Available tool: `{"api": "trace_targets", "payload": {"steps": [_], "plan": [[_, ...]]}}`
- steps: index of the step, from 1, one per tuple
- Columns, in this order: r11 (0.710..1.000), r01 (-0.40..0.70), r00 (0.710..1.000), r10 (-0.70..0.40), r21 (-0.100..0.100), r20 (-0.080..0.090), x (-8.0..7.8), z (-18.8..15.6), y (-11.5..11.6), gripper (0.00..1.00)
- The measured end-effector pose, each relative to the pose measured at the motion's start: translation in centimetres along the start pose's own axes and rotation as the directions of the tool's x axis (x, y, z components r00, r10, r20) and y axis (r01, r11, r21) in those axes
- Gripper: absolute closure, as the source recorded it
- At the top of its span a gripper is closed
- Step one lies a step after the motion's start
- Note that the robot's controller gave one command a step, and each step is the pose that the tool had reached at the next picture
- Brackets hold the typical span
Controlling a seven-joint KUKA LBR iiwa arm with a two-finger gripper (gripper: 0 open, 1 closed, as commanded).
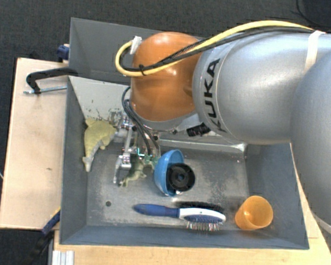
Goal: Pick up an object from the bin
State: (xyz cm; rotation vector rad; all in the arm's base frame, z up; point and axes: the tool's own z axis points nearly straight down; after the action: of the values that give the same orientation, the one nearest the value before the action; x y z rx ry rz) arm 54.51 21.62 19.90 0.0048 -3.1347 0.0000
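Note:
My gripper (124, 167) hangs below the orange wrist cover, down near the bin floor in the left middle of the bin. Right beside its tip on the right lies a small green and brown thing (143, 166), touching or nearly touching it. A pale yellow-green soft toy (97, 136) lies just to the left, against the bin's left wall. A blue round thing with a black centre (173, 174) sits a little to the right of the gripper.
A blue-handled brush with a white and black head (182, 213) lies along the front wall. An orange cup (255, 213) stands in the front right corner. The big arm covers the back and right of the bin.

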Motion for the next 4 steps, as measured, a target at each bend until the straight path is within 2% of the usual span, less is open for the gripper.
{"api": "trace_targets", "payload": {"steps": [1, 2, 3, 4], "plan": [[0.985, 0.17, 0.985, -0.17, -0.003, 0.014, -2.0, 12.7, -8.7, 0.0], [0.915, 0.404, 0.915, -0.404, 0.004, 0.015, -3.5, 9.7, -10.4, 0.0], [0.782, 0.623, 0.782, -0.623, 0.005, 0.012, -3.8, 9.8, -9.7, 0.0], [0.567, 0.824, 0.567, -0.824, 0.008, 0.006, -4.0, 12.5, -7.0, 0.0]]}}
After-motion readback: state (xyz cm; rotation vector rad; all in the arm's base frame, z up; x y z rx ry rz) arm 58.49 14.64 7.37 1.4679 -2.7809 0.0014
